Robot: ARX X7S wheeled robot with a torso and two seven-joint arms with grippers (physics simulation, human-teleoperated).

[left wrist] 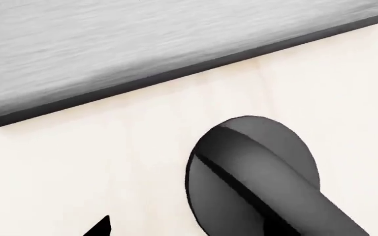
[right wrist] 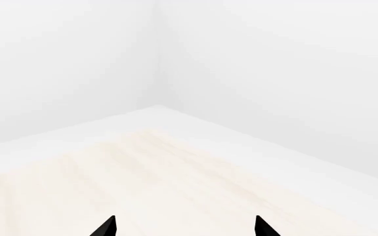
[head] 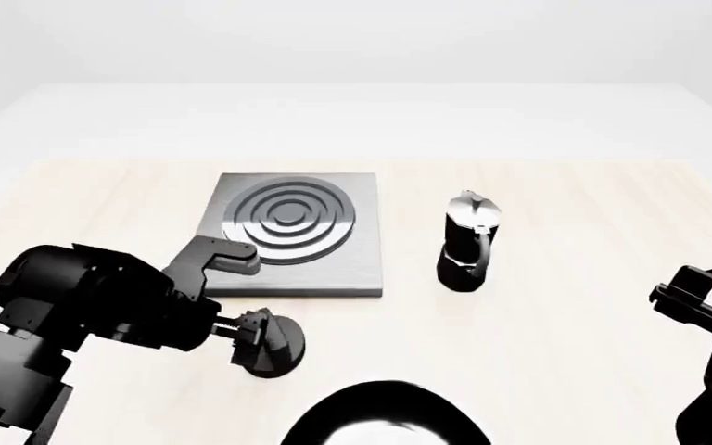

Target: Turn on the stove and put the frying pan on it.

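The left gripper point(head: 252, 339) meets the knob point(head: 275, 345) just in front of the stove point(head: 297, 236); whether its fingers clench it I cannot tell. The right gripper's point(right wrist: 185, 227) fingers are spread, far from the stove. The frying pan point(head: 381, 417) sits nearer than the knob, on the surface point(head: 578, 352)

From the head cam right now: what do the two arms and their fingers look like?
Both are all black, with no markings visible. The left arm has bulky rounded joint housings, a flat angular link and a threaded-looking metal section behind the left gripper. The right gripper is blocky and angular. In the right wrist view, its fingers end in sharp points.
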